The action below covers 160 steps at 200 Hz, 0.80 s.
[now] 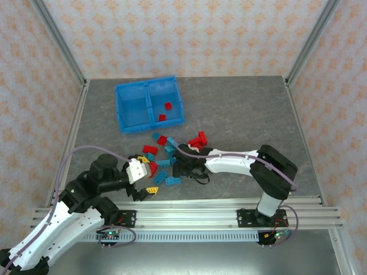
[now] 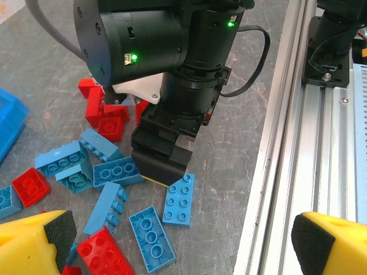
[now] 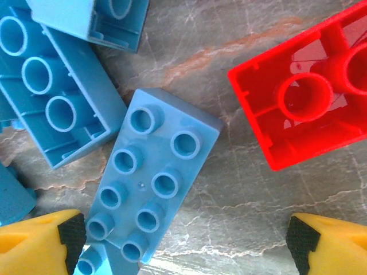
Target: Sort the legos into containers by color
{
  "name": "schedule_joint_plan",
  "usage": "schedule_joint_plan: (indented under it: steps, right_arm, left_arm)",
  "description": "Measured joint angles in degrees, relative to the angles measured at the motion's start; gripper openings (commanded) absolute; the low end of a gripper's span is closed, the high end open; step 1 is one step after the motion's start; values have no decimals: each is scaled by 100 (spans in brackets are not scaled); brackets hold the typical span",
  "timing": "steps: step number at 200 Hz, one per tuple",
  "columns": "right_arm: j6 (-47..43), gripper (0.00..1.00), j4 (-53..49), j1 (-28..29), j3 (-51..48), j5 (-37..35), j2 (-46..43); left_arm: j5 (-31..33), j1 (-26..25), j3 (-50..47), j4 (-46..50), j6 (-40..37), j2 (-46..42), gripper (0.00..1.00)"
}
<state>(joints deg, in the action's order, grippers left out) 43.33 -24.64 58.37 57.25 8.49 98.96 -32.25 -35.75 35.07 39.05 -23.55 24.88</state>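
Observation:
Red and light blue legos (image 1: 166, 152) lie in a loose pile in front of the blue bin (image 1: 121, 109). Its right compartment holds two red bricks (image 1: 165, 111); its left one looks bare. My right gripper (image 3: 183, 243) is open and low over the pile. A blue studded brick (image 3: 152, 177) lies between its yellow fingers (image 3: 46, 240), nearer the left one. An upturned red brick (image 3: 309, 97) lies to the upper right. My left gripper (image 2: 183, 249) is open and empty. It hovers over blue bricks (image 2: 179, 200) and faces the right gripper (image 2: 166, 154).
The aluminium rail (image 1: 189, 215) runs along the near table edge, close in front of the pile. The two arms are close together at the pile's front. Patterned walls with metal posts (image 1: 57, 37) enclose the grey table (image 1: 241, 109), with open room to the right.

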Motion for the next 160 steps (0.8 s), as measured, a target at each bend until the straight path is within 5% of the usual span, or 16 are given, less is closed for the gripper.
schedule_joint_plan:
  steps: [72, 123, 160]
  right_arm:
    - [-81, 50, -761, 48, 387, -431, 332]
    - [-341, 38, -304, 39, 175, -560, 22]
    - [-610, 45, -103, 35, 103, -748, -905]
  left_arm:
    - [520, 0, -2, -26, 9, 398, 99]
    - [573, 0, -4, -48, 7, 214, 99]
    - [575, 0, -7, -94, 7, 39, 100]
